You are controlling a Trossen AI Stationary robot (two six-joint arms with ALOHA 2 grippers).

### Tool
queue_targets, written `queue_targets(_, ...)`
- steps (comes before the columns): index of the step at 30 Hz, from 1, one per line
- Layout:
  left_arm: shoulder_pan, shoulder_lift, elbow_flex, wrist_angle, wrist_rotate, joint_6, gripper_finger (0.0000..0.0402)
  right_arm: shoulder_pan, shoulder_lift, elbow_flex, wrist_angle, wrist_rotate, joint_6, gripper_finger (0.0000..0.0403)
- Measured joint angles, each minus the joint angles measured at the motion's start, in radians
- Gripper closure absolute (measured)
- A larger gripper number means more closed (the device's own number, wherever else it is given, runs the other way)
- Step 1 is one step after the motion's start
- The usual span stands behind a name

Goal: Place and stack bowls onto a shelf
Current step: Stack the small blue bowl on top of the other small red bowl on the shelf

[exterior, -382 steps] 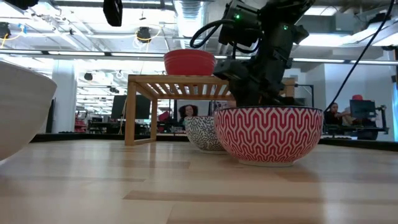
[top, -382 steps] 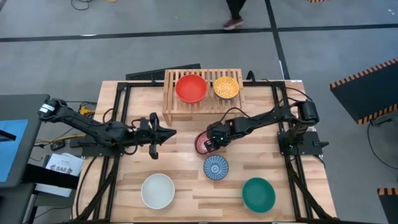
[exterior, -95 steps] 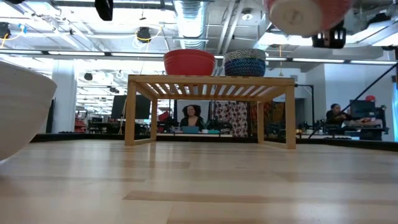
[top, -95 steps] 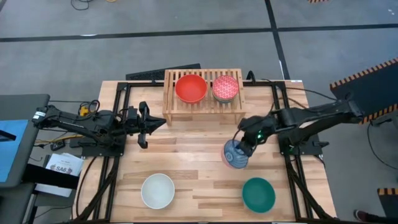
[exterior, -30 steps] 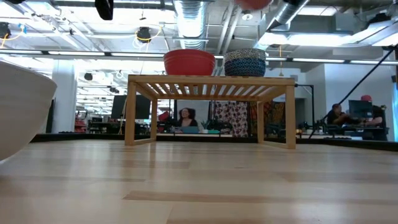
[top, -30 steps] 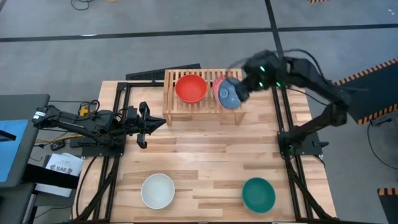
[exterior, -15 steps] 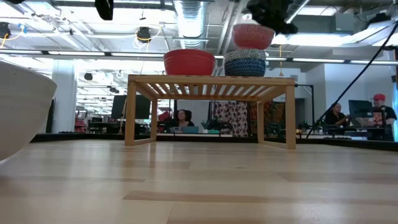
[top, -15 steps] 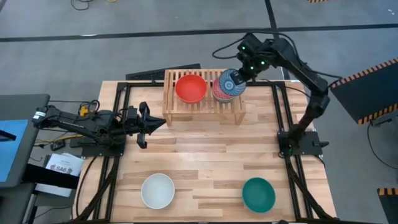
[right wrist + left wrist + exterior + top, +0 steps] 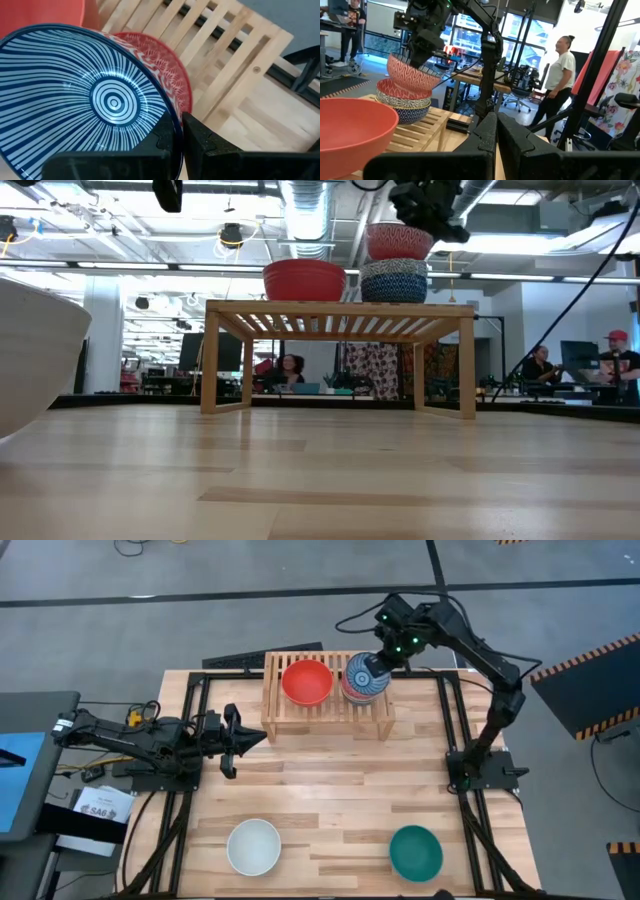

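High view: your right jaws (image 9: 383,660) are over the shelf (image 9: 326,710), clamped on the rim of the striped bowl (image 9: 364,673), which sits tilted, just above the pink-red bowl (image 9: 352,690) on the shelf's right half. In the right wrist view you see the two fingers (image 9: 172,137) pinching that rim, the patterned red rim showing just beyond them. The low view shows the held bowl's red zigzag outside above the stack, whether touching it you cannot tell. The red bowl (image 9: 307,681) sits on the shelf just left of those jaws. Your left jaws (image 9: 232,735) wait over the bench's (image 9: 300,800) left edge, fingers pressed together on nothing. The white bowl (image 9: 253,846) and teal bowl (image 9: 415,852) lie well apart from both jaws.
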Motion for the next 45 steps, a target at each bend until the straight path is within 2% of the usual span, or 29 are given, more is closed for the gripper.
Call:
queue_targets(9,0.000,0.000,0.000,0.000,0.000,0.000,0.0402,-0.002,0.033,-0.001,0.000,0.004,0.011,0.0365)
queue_targets(45,0.000,0.000,0.000,0.001,0.000,-0.016,0.0402,-0.004,0.029,0.001,0.012,0.000,0.000,0.0354)
